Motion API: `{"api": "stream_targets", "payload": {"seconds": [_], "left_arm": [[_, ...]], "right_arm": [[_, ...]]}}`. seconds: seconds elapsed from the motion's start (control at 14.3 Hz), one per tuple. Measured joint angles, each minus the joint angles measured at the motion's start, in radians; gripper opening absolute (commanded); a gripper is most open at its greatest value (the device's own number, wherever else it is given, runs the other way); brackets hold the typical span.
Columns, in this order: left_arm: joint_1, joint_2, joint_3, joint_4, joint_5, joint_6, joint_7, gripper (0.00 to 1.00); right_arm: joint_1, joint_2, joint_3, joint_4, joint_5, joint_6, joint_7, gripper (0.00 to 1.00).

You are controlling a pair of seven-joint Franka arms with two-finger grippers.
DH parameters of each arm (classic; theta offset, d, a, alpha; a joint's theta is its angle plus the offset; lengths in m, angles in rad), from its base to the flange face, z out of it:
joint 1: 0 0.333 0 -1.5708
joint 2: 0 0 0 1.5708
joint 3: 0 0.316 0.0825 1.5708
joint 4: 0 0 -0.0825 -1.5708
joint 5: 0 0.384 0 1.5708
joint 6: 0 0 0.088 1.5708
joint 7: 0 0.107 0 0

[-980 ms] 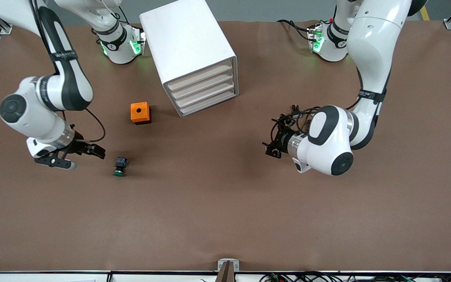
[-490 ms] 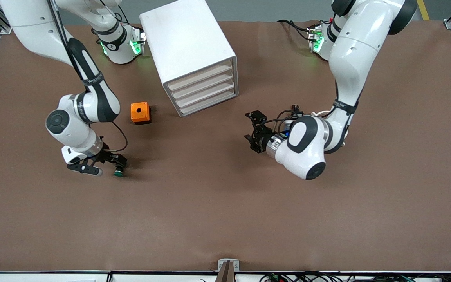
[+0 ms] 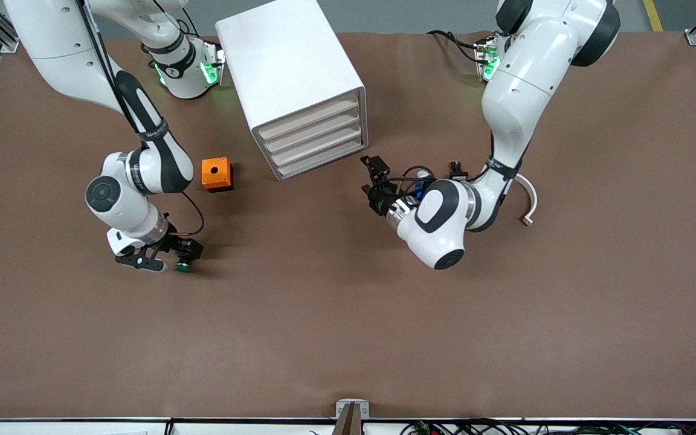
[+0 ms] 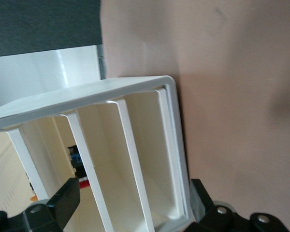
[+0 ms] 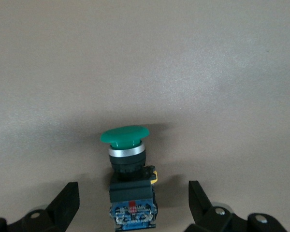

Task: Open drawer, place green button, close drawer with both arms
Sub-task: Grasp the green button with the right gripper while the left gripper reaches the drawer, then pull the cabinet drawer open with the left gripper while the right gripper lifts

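The white cabinet (image 3: 290, 72) has four shut drawers; the drawer (image 3: 319, 150) is third from the top. The button (image 3: 184, 264) lies on its side on the table, nearer the camera than the orange box. My right gripper (image 3: 182, 252) is low over it and open. In the right wrist view the gripper (image 5: 133, 208) has a finger on each side of the button (image 5: 130, 193), apart from its body. My left gripper (image 3: 374, 182) is open, just off the cabinet front's corner. The left wrist view shows the gripper (image 4: 133, 208) facing the cabinet (image 4: 135, 92).
An orange box with a hole (image 3: 216, 174) stands between the button and the cabinet. A white curved piece (image 3: 529, 205) lies on the table beside the left arm's elbow. The brown table (image 3: 348, 326) spreads wide toward the camera.
My right gripper has swung over to the button and now straddles it. My left gripper has moved toward the cabinet's front.
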Motion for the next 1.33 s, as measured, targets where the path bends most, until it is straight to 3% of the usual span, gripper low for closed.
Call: {"api": "stream_targets", "payload": {"seconds": [0.07, 0.14, 0.21, 0.28, 0.84, 1.19, 1.33], "left_arm": [[-0.007, 0.01, 0.0, 0.0, -0.004, -0.018, -0.001, 0.84], [-0.013, 0.019, 0.0, 0.0, -0.006, -0.031, -0.001, 0.77], [-0.02, 0.027, 0.0, 0.0, -0.007, -0.039, -0.002, 0.69], [-0.025, 0.036, 0.0, 0.0, -0.007, -0.047, -0.005, 0.63], [-0.073, 0.091, -0.001, 0.0, -0.038, -0.071, -0.013, 0.59], [-0.127, 0.115, -0.001, 0.0, -0.08, -0.106, -0.014, 0.59], [-0.149, 0.122, -0.001, 0.0, -0.08, -0.106, -0.014, 0.49]], "right_arm": [[0.0, 0.002, 0.0, 0.0, 0.0, 0.0, 0.0, 0.7], [0.0, 0.003, 0.0, 0.0, 0.0, 0.0, 0.001, 0.44], [0.0, 0.003, 0.0, 0.0, 0.0, -0.002, 0.004, 0.08], [0.0, 0.003, 0.0, 0.0, 0.0, -0.004, 0.009, 0.0], [0.014, -0.007, 0.001, 0.017, 0.0, -0.055, 0.04, 0.0], [0.015, -0.081, 0.001, 0.092, 0.0, -0.271, 0.075, 0.0], [0.016, -0.106, 0.002, 0.109, 0.0, -0.318, 0.097, 0.0]]}}
